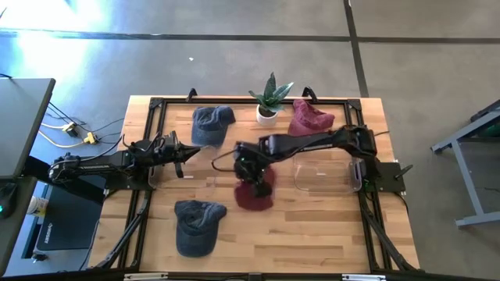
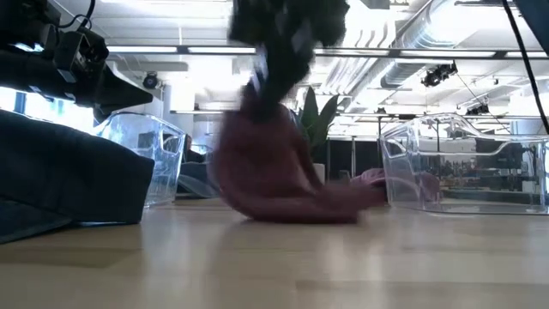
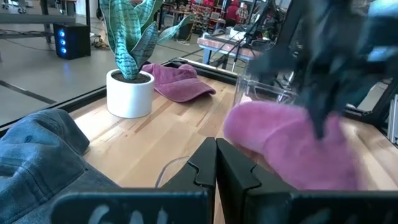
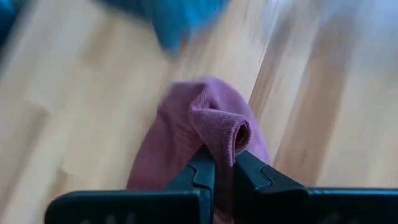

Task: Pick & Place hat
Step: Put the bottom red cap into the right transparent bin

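Hat (image 1: 196,225), blue-grey, lies at the near edge of the table (image 1: 312,226), left of centre, untouched. Just beyond it, near mid-table, the maroon hat (image 1: 255,197) rests on the wood with its crown pinched up. The right gripper (image 1: 255,183) stands directly over it; the right wrist view shows both fingers (image 4: 200,169) drawn close together on a fold of maroon fabric (image 4: 219,127), with the rest of the hat draped below. In the low view the hat (image 2: 273,172) hangs from the gripper (image 2: 283,64) while its lower edge touches the table; motion blur there makes it hard to tell how much of the hat is lifted.

Right of that hat sits a clear bin (image 1: 326,173), with the right arm reaching across its far side. A second clear bin (image 2: 144,163), seen best in the low view, stands on the left side beside the left arm.

The left gripper (image 1: 187,153) hovers at mid-depth on the left, pointing toward the centre, apart from every hat. Its fingers (image 3: 202,168) are pressed together with nothing between them.

Farther back lie another blue hat (image 1: 211,123) and, at far right, a second maroon hat (image 1: 310,118). Between these two stands a potted plant (image 1: 268,100) in a white pot, near the far edge.
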